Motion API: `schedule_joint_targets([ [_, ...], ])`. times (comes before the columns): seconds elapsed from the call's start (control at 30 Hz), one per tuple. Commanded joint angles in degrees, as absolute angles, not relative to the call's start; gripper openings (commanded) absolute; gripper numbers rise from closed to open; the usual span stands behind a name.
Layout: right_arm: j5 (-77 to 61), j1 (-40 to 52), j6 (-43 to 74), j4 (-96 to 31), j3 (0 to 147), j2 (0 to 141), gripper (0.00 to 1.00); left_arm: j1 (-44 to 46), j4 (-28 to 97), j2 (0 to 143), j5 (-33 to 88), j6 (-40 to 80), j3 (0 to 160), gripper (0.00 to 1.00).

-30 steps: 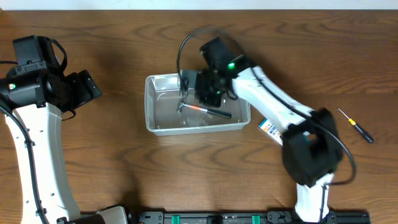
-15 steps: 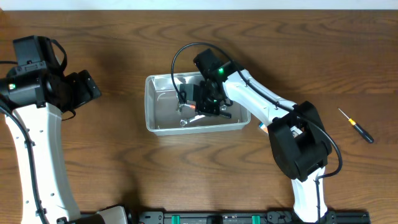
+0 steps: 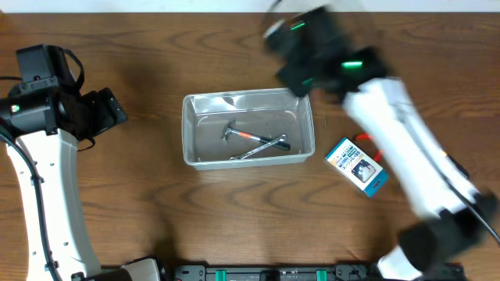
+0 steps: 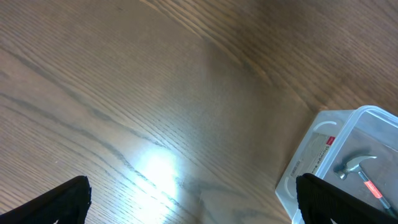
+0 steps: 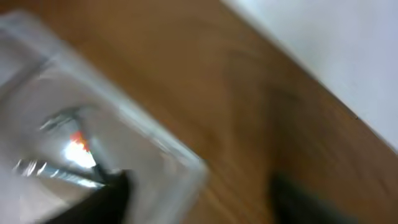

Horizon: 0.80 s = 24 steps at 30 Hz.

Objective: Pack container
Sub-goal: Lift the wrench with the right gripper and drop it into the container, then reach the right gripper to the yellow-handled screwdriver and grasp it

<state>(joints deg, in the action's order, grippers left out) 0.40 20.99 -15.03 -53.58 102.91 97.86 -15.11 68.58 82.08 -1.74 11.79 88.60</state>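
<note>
Fingers of the left gripper (image 4: 193, 202) stand wide apart with only bare wood between them, and it hangs over the brown wooden table (image 3: 141, 211), well left of everything else.

Toward the middle sits the clear, colourless rectangular plastic container (image 3: 191, 129), flat on the table with its open top up. Its long axis runs left to right across the table, the short sides facing the two arms. In it lie two tools that cross each other. One is a small steel-headed hammer with a red and black handle (image 3: 251, 136), head to the left and handle trailing right. The other is a slim silver tool (image 3: 258, 150), too small to name.

Above the container's far right corner is the right gripper (image 5: 202, 196), heavily blurred. Its two dark fingers show apart, with nothing between them, so it appears open and empty.

Right of the container, just beside it, a small blue-and-white cardboard box (image 3: 357, 165) lies on the table. Packing looks partly done: two tools are in, and the box at least is left outside.
</note>
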Motion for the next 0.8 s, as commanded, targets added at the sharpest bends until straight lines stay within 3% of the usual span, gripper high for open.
schedule_joint_targets([
  [0.0,7.4,12.8,4.7,-57.8,102.8,95.0,0.98,-15.0,68.8,82.4,-2.0,11.9,89.1,0.98],
  [0.27,7.0,-8.2,13.5,-72.7,101.8,94.9,0.99,-15.0,68.7,82.4,-2.0,11.9,89.1,0.98],
  [0.43,-0.1,-18.2,11.1,-76.7,101.8,94.5,0.99,-15.0,68.3,82.4,-2.0,11.9,89.1,0.98],
  [0.77,-7.9,-22.3,-2.7,-83.5,97.8,85.4,0.99,-15.0,67.7,82.4,-2.0,11.9,89.1,0.98],
])
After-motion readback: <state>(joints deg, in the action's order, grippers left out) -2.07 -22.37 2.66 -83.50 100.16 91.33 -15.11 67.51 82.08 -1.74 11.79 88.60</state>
